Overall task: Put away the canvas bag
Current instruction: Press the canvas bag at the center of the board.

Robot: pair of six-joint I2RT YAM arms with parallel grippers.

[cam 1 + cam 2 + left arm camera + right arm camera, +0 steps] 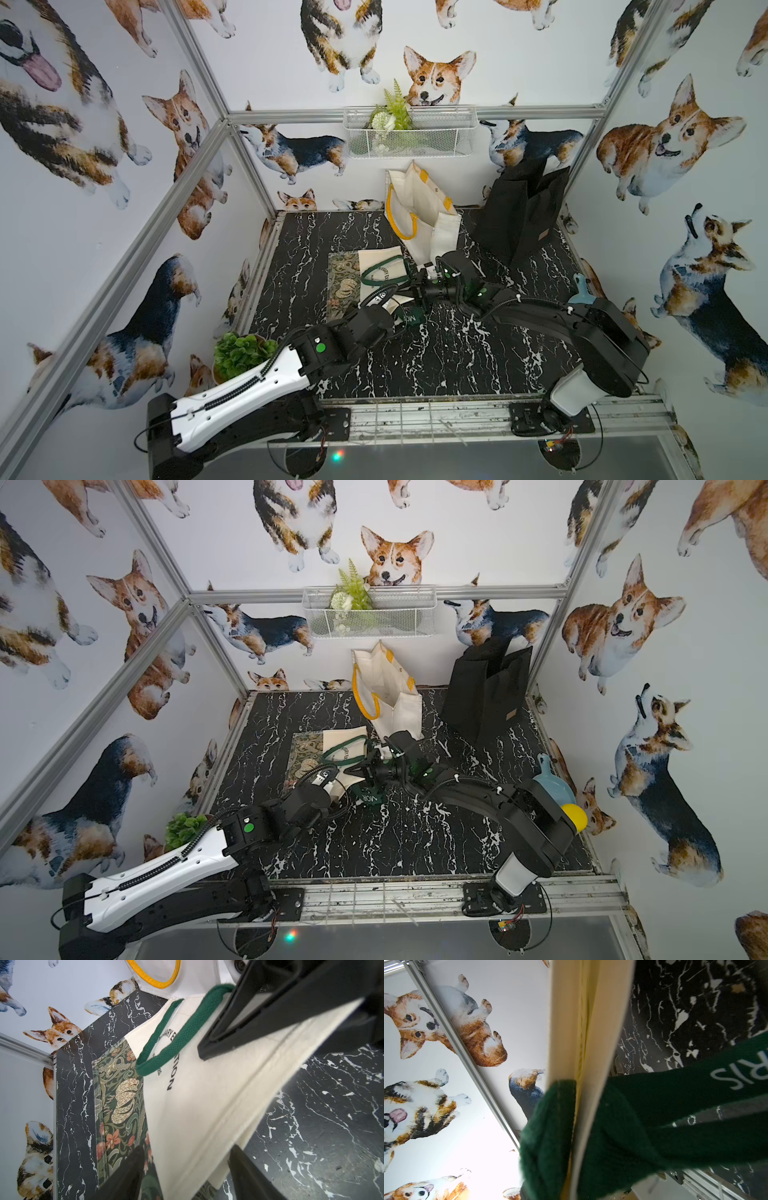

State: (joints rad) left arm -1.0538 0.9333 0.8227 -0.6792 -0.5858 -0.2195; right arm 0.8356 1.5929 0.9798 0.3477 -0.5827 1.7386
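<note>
The canvas bag (380,266) is cream with green handles and black lettering. It is folded flat and lifted over the middle of the marble table, its floral panel showing. My right gripper (417,286) is shut on the bag's top hem beside a green handle (654,1115); the cloth hides its jaws in the right wrist view. One of its black fingers (245,1022) presses on the bag's face. My left gripper (187,1180) is open and straddles the bag's folded edge (207,1115). A gap shows between one of the left fingers (128,1174) and the cloth.
A white tote with yellow handles (419,216) stands open at the back, with a black bag (519,216) to its right. A wire basket (409,133) hangs on the back wall. A potted plant (241,353) sits front left; a blue scoop (548,779) and yellow ball (575,816) at right.
</note>
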